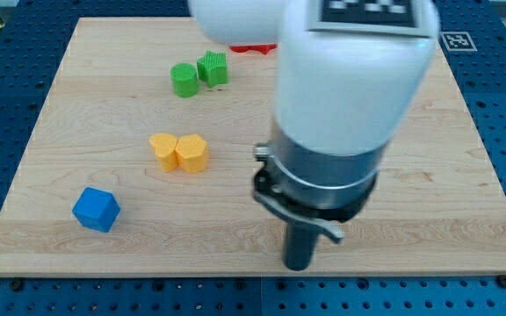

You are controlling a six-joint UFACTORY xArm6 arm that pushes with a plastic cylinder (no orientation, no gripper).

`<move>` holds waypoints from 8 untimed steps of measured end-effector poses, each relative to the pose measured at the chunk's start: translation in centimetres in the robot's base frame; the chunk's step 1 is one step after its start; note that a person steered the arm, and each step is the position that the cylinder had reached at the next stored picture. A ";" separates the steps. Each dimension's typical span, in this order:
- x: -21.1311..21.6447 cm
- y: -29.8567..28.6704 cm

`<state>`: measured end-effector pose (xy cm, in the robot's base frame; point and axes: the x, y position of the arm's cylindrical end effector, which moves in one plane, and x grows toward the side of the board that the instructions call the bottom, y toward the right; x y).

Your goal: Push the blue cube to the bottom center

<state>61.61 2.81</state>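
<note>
The blue cube [96, 209] lies on the wooden board [104, 105] near its bottom left corner. My tip [298, 265] touches the board near the bottom edge, right of centre. It stands far to the right of the blue cube, with bare wood between them. The arm's white body covers the upper middle of the view.
Two yellow blocks [180, 152] lie side by side left of centre, touching. Two green blocks [198, 75] lie together near the top, left of the arm. A red block [255, 49] peeks out at the top edge, mostly hidden by the arm.
</note>
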 end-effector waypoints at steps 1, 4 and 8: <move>0.0 -4.1; -6.9 -11.1; -7.9 -16.7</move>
<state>53.69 -13.87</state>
